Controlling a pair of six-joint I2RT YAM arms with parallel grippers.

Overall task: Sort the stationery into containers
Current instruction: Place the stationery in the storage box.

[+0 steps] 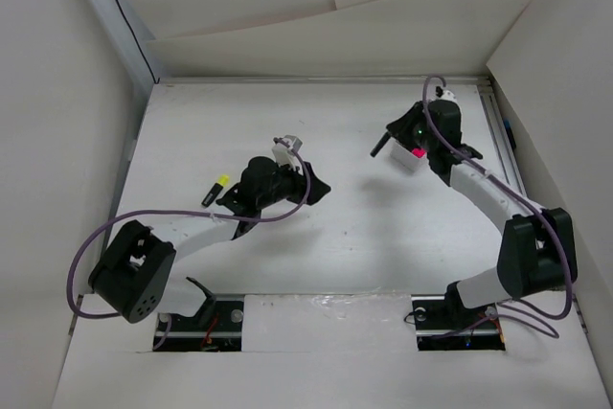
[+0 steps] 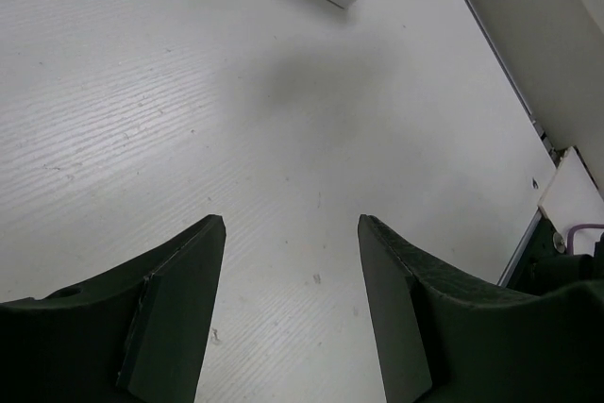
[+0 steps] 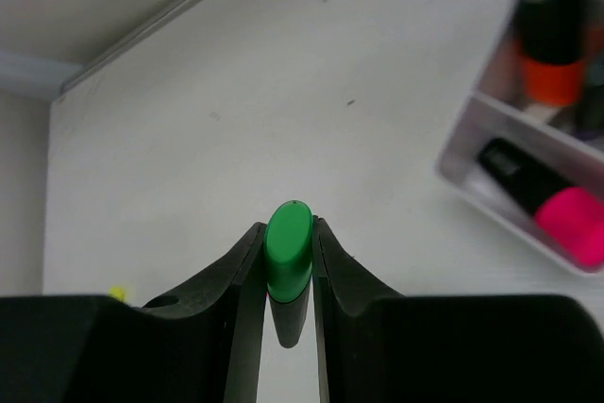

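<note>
Clenched in the right pincer [image 3: 288, 233]: a green highlighter [image 3: 288, 257], pinched at its sides by both fingers. Points its green cap back toward the wrist camera, long axis running along the fingers and away past their tips. Only the oval cap end and a little dark barrel below it in sight.

Just ahead and to the right of that pincer: the white tray [image 3: 460, 143]. In its nearest compartment, a pink highlighter [image 3: 533, 193], lying along the near wall, black barrel toward the upper left, pink cap toward the lower right. Faint pale print on that barrel, too blurred to read. In a compartment beyond, an orange highlighter [image 3: 549, 35], long axis roughly up and down in the wrist view, orange cap nearer the pincer, black barrel farther. Cannot tell whether upright or lying; blurred, no lettering legible.

Released and spread: the left pincer [image 2: 291, 233], only bare table [image 2: 142, 92] between its fingers. Well ahead of it and slightly right, the same tray, a sliver of pink at its top. Behind this pincer, near its arm in the overhead view, a yellow highlighter [image 1: 215, 190] flat on the table, apart from the fingers. Long axis diagonal, yellow cap toward the far right, black barrel toward the near left; too small for any lettering to be read.
</note>
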